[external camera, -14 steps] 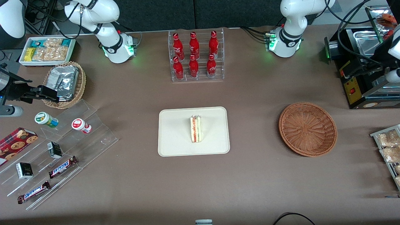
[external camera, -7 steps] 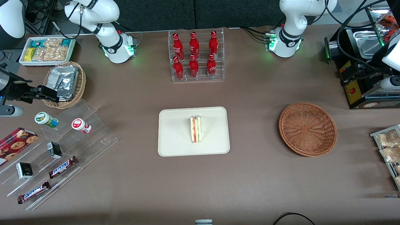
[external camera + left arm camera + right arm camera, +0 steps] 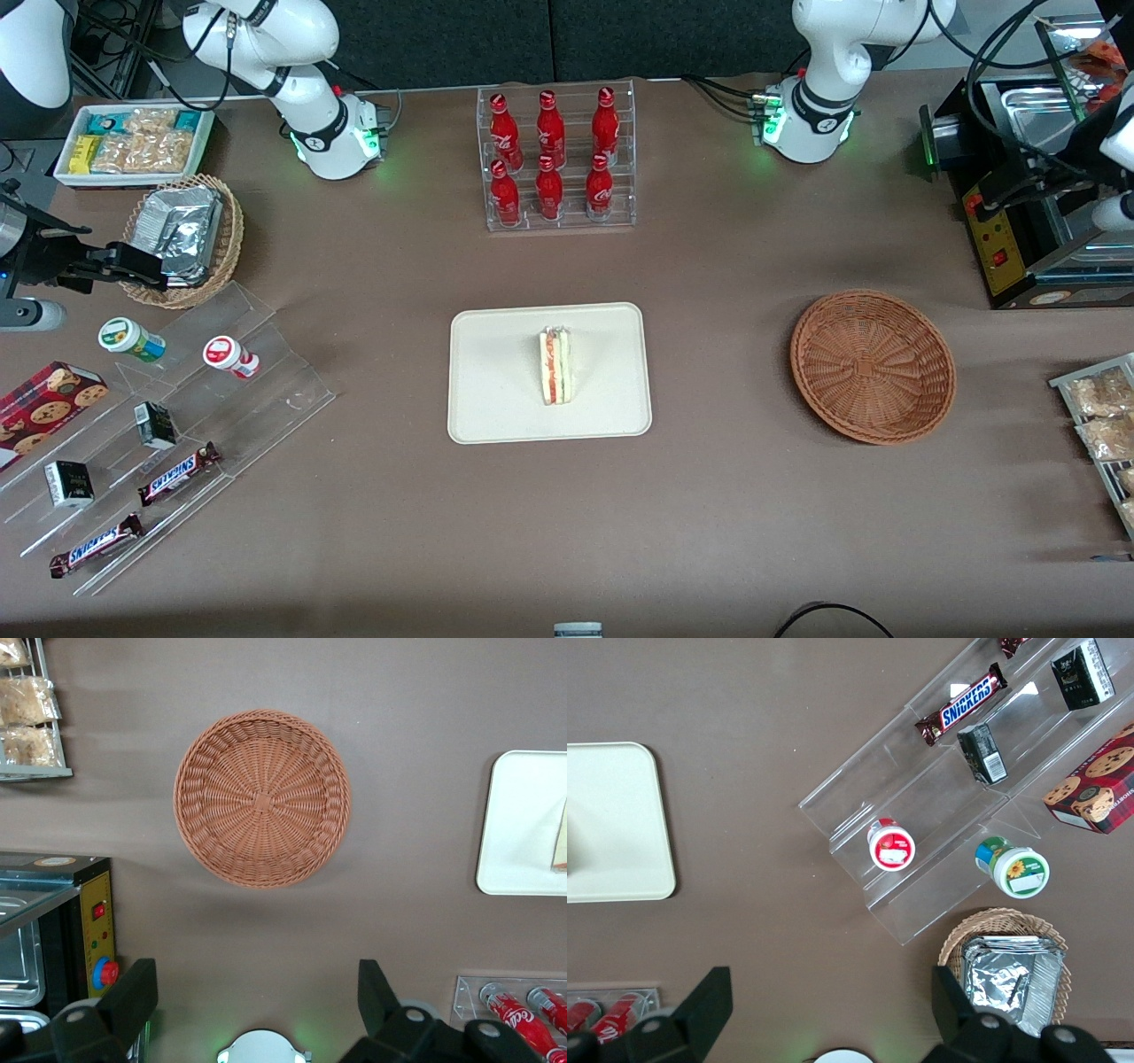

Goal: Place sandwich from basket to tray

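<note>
The sandwich point(image 3: 555, 366), a pale wedge with red and green layers, lies in the middle of the cream-white tray point(image 3: 496, 381). The reddish-brown basket point(image 3: 873, 365) stands empty, beside the tray toward the working arm's end of the table. My left gripper point(image 3: 1019, 188) hangs high over the black appliance, farther from the front camera than the basket. In the left wrist view the gripper point(image 3: 257, 1001) is open and holds nothing. That view looks down on the empty basket point(image 3: 262, 797), the tray's end point(image 3: 523, 833) and a sliver of the sandwich point(image 3: 560, 837).
A clear rack of red bottles point(image 3: 554, 159) stands farther from the camera than the tray. A black appliance point(image 3: 1036, 239) and a wire rack of snack packets point(image 3: 1103, 416) sit at the working arm's end. Acrylic steps with candy bars point(image 3: 159, 425), a foil-packet basket point(image 3: 182, 239) and a white bin point(image 3: 133, 142) sit at the parked arm's end.
My left gripper has shifted slightly above the black appliance. The sandwich, the tray and the basket have not moved.
</note>
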`<state>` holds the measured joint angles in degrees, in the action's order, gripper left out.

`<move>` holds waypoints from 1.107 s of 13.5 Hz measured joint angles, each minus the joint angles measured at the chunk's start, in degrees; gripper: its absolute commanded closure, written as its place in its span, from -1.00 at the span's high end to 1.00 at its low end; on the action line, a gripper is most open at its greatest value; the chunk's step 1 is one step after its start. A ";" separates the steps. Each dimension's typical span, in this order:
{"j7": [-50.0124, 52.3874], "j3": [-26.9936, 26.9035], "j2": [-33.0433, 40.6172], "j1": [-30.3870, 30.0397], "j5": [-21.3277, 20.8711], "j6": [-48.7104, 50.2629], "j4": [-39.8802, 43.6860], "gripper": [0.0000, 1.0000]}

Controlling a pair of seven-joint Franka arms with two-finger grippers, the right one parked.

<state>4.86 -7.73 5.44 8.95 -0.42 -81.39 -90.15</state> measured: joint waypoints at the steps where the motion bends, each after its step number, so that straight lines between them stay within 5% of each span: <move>1: 0.00 0.00 0.38 0.00 -0.09 0.09 -0.19 1.00; 12: 0.00 0.50 0.48 -0.96 -1.22 0.09 -1.16 1.00; 15: 0.00 7.62 0.48 -8.51 -1.22 0.09 -1.16 1.00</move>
<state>4.86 -0.11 5.92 0.44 -1.64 -81.30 -91.32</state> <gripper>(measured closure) 0.000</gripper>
